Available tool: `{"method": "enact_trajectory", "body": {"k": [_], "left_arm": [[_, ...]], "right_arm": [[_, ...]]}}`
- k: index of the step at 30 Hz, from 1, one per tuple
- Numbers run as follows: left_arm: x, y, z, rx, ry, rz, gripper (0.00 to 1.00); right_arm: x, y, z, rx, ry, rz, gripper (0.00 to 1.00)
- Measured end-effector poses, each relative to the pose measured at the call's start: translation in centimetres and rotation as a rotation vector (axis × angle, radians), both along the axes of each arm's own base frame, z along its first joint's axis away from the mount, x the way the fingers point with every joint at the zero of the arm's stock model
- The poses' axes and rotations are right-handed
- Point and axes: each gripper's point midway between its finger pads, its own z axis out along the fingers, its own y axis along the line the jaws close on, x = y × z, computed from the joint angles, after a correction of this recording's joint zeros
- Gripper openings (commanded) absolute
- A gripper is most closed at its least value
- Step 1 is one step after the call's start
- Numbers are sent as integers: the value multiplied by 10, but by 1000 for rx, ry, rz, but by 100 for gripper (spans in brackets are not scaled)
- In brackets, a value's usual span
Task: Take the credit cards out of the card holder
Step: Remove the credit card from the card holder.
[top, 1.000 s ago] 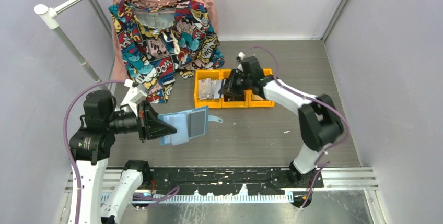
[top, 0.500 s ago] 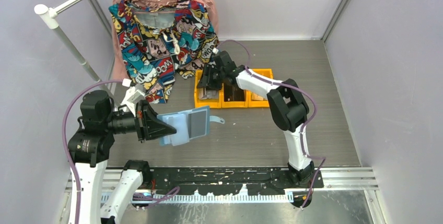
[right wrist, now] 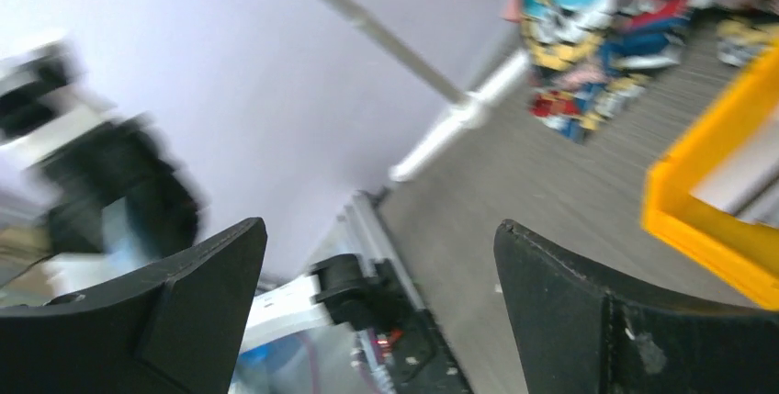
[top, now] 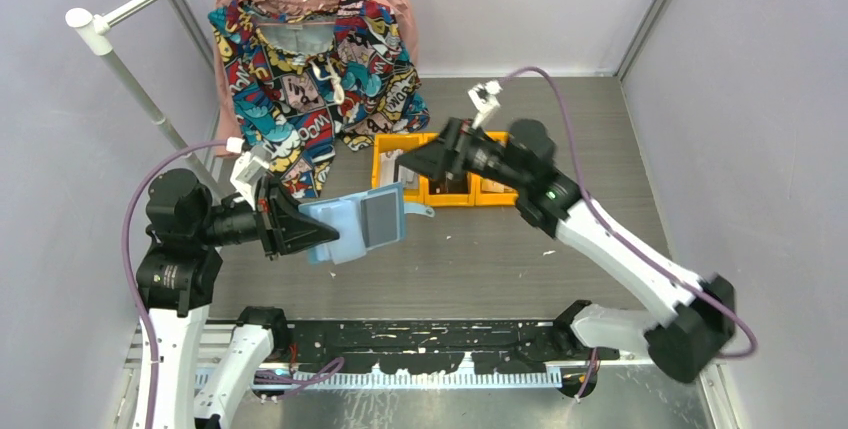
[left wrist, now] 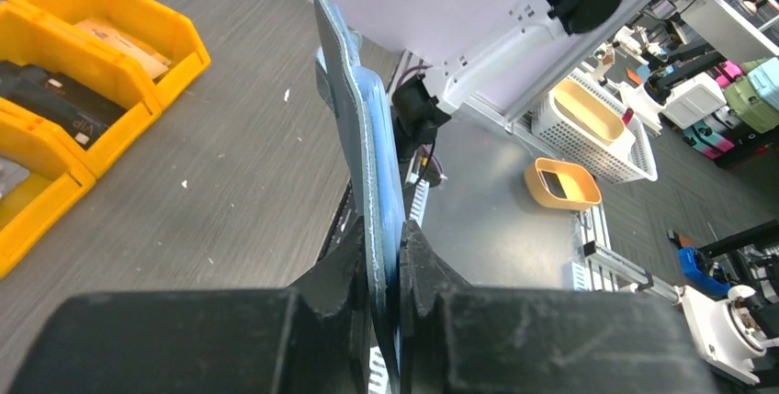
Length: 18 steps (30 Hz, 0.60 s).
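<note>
Two grips matter: left gripper [left wrist: 381,270] clamps the opened card holder [top: 345,239] edgewise above the table; beyond it, right gripper [top: 418,161] hovers spread and empty near the orange bins [top: 378,177]. Align its fingers squarely with the grey card [top: 381,221] before pinching

From the overhead camera, the only lettering I can read is on the comic-print shorts [top: 305,79] hanging at the far left. They have block capitals repeated across the fabric at various angles, which I read as "WOW" or "WOOW". Any smaller print in the pattern is too small to make out.

From the left wrist camera, a black card [left wrist: 46,100] lies in the middle orange bin [left wrist: 110,151] at the far side of the table. Pale letters near its end look like "VIP", though I can't be sure. The tan card [left wrist: 115,36] in the bin to its right has faint print, too small to read. The right wrist picture is too blurred for any text.
</note>
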Motion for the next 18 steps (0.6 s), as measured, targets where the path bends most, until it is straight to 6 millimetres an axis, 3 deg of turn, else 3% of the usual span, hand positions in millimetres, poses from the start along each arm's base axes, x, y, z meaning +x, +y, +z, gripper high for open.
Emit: {"method": "enact_trajectory", "body": {"k": [3,6,13,18], "left_arm": [[2,-1,5,-11,-13,1,0],[3,-1,8,-18,-16,2,0],[3,-2,12,-31,-12,0,0],[2,-2,13,-39,2,-5,0]], "right_arm": [[-49,-20,45,180,-92,74,99],[-79,-31,60,307,-107,134,98],[-116,-17,57,395,-25,267,80],[-139,-1,50,358,-17,346,50]]}}
